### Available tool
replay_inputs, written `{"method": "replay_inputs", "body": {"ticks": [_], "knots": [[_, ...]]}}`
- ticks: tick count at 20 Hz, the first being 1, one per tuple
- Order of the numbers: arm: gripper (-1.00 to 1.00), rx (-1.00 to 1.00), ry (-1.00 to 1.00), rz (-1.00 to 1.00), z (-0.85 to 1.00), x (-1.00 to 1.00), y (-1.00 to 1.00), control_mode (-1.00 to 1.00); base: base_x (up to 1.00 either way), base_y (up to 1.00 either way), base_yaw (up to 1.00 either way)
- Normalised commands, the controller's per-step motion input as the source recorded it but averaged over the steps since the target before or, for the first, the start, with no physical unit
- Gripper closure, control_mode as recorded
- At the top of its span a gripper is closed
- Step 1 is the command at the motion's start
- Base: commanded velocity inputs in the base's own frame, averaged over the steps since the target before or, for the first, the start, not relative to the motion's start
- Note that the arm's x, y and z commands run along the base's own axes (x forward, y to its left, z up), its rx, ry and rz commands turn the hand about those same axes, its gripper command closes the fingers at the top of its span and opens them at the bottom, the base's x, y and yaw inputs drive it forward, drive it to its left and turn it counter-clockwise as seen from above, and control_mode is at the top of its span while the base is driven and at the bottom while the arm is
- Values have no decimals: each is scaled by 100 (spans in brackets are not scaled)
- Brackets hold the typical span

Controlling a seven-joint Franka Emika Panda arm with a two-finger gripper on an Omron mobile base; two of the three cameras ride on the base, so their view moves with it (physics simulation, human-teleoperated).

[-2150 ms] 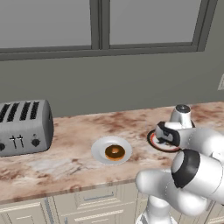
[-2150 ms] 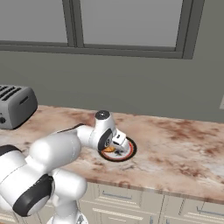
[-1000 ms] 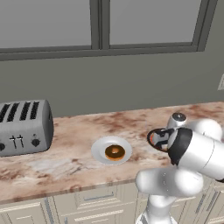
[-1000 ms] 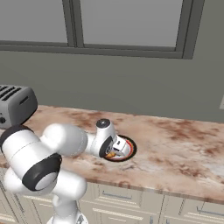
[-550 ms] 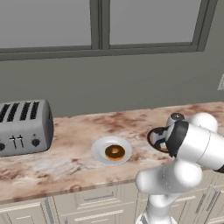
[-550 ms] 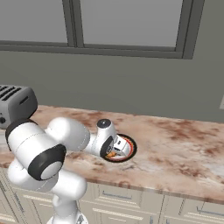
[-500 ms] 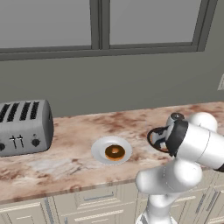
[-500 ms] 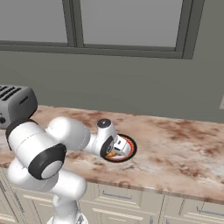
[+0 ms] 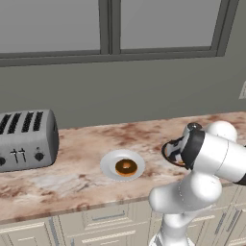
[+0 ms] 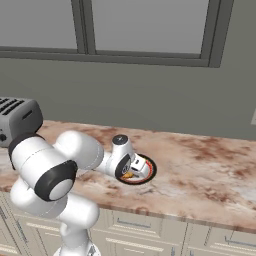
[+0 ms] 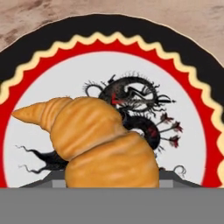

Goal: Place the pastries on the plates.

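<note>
Marble counter [image 9: 72, 178], donut [image 9: 126, 167] on white plate [image 9: 108, 163], croissant [image 11: 94, 142] on dragon plate [image 11: 183, 78]

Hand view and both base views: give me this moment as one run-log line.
donut: on white plate | croissant: over patterned plate | gripper: low over that plate, grip unclear

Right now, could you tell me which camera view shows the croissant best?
The hand view: the croissant is large and close, lying on the dragon plate. In the right base view it is just an orange sliver beside the arm. In the left base view the arm hides it.
</note>
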Motion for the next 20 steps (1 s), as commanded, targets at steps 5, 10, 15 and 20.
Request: {"method": "replay_inputs", "body": {"ticks": [5,10,15,20], "knots": [[-100,0,0,0,0,-4,-12,-100,0,0,0],[-100,0,-2,0,12,-1,-2,-100,0,0,0],[-100,0,-8,0,32,0,5,-100,0,0,0],[-100,0,-15,0,54,0,10,-100,0,0,0]]}}
